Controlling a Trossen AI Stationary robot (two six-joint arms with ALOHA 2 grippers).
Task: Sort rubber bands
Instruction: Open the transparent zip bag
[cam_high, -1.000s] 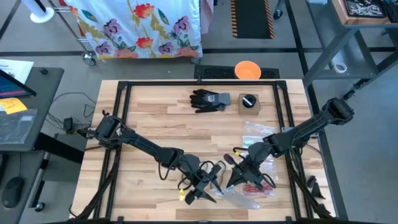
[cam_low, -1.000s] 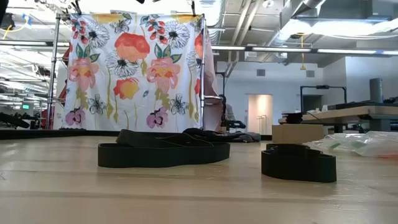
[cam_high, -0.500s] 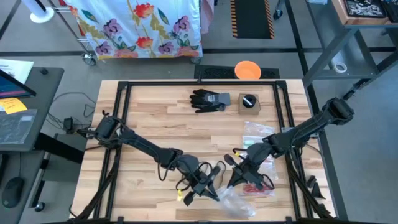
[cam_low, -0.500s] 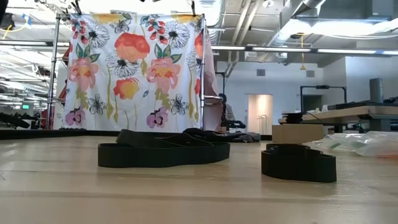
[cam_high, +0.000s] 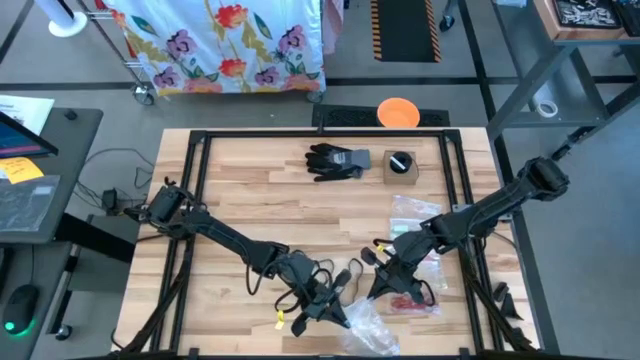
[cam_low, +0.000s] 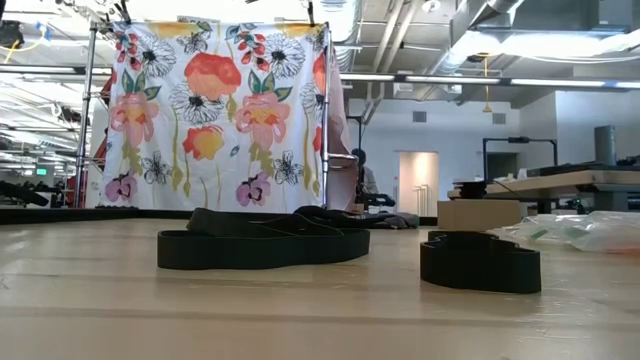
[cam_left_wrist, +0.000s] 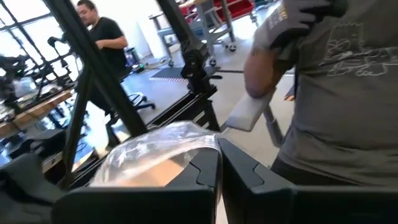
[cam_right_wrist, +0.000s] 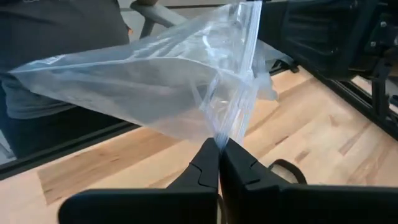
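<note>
I've got both arms down at the near edge of the table (cam_high: 250, 180), working a clear plastic bag (cam_high: 368, 325) between them. My left gripper (cam_high: 322, 308) sits at the bag's left side, jaws clenched; from its wrist camera the fingers meet with the crumpled bag (cam_left_wrist: 155, 149) bulging right behind them, so it looks pinched there. My right gripper (cam_high: 378, 287) is just above the bag on the right, and its wrist camera is clear: fingers pressed together on the bag's (cam_right_wrist: 161, 81) zip edge, the film fanning out above the wood.

The rubber bands (cam_high: 412, 300) I can make out are a red cluster beside the right gripper, near the table's front right, lying with more clear bags (cam_high: 415, 212) farther back on that side. A small yellow bit (cam_high: 280, 320) lies by the left gripper; I can't tell what it is.

At the far side rest a black glove (cam_high: 335, 160) and a small brown box (cam_high: 400, 166), well apart from the arms. In the low camera, dark bands (cam_low: 262, 245) lie on the wood. A person in a grey shirt (cam_left_wrist: 342, 87) stands just past the table edge.
</note>
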